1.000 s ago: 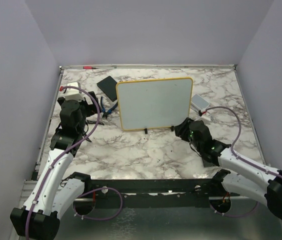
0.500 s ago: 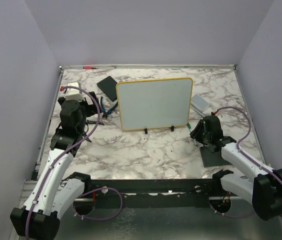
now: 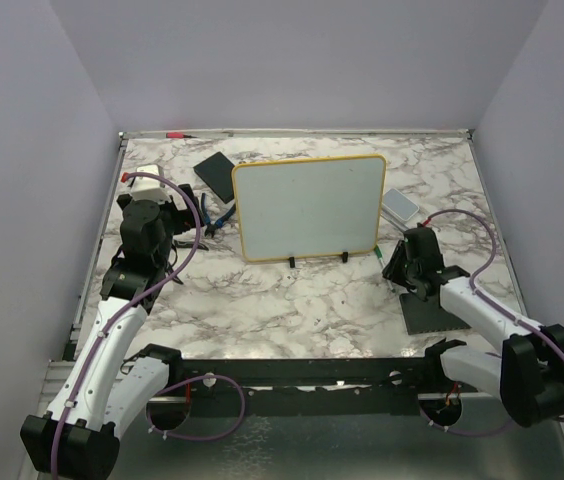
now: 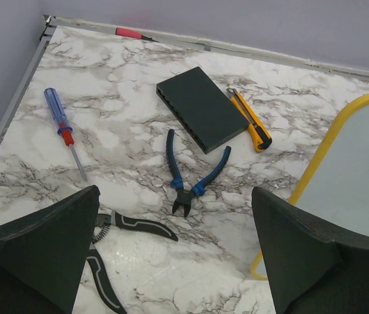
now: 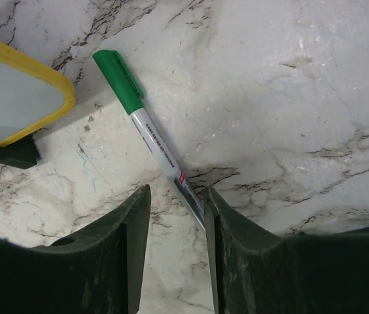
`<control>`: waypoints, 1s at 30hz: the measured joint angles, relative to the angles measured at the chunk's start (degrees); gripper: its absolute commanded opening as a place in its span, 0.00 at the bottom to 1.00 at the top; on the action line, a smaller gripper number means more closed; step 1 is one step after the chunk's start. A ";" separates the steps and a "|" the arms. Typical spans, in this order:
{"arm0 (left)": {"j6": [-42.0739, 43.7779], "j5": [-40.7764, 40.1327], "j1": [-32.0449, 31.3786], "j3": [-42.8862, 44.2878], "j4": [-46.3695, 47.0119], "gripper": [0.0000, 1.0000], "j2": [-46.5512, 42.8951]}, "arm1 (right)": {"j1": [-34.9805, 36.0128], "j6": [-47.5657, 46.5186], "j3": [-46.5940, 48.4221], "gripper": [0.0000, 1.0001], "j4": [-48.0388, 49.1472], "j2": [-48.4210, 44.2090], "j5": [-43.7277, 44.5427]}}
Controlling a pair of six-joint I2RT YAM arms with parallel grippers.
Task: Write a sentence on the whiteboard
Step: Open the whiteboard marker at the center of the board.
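The whiteboard (image 3: 307,208) stands upright at the table's middle on two black feet, yellow frame all round. Its face is blank; no sentence shows on it. A green-capped marker (image 5: 148,140) lies flat on the marble just right of the whiteboard's lower right corner (image 5: 8,104), seen as a green speck (image 3: 377,251) from above. My right gripper (image 5: 176,196) is low over the marker's rear end, which lies between the jaws beside the right finger (image 5: 237,242); the left finger stands apart from it. My left gripper (image 4: 175,196) hovers wide open left of the whiteboard (image 4: 361,170), holding nothing.
Left of the board lie a black box (image 4: 201,108), blue cutters (image 4: 191,173), a yellow utility knife (image 4: 250,121), a blue screwdriver (image 4: 60,124) and black-handled pliers (image 4: 116,226). A white-and-blue block (image 3: 400,203) sits right of the board, a black pad (image 3: 427,315) under my right forearm.
My right arm swung right from the board's front foot to the marker, baring the black pad, and its jaws have narrowed slightly. The left arm has not moved.
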 measured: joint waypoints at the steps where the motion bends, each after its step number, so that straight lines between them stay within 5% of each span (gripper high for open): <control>1: 0.02 0.04 0.00 0.00 0.02 0.99 0.00 | 0.00 -0.15 0.00 0.41 0.00 0.22 0.00; 30: 0.00 0.13 0.00 0.00 0.02 0.99 0.00 | 6.27 1.70 3.52 0.32 -0.90 7.78 2.05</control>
